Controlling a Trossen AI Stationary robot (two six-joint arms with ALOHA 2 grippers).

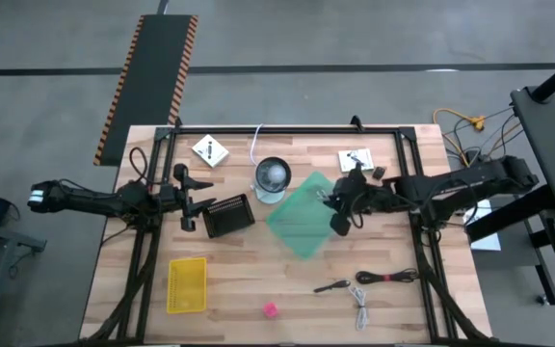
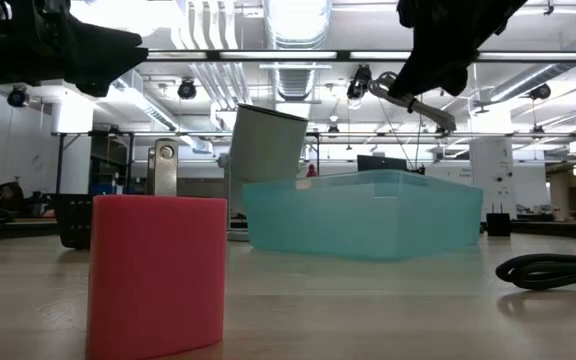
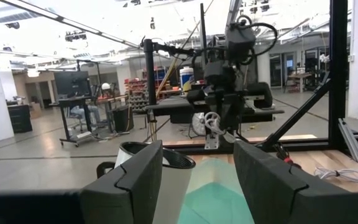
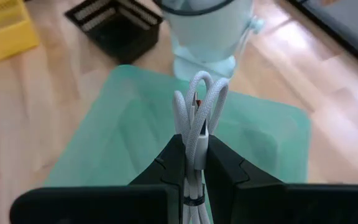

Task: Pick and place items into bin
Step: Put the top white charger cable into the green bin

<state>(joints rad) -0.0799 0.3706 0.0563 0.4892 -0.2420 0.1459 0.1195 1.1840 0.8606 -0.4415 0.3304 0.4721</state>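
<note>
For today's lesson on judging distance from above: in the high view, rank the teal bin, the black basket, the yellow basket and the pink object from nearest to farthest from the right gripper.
Measured from the right gripper, shut on a white coiled cable:
1. Teal bin, right beside the gripper, at table centre.
2. Black basket, past the bin, toward the left arm.
3. Pink object, near the table's front edge.
4. Yellow basket, front left.

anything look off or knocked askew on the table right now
The round lamp-like device behind the teal bin leans to one side in the low view rather than standing straight. Otherwise nothing stands out; the right gripper holds a white coiled cable above the bin.
</note>
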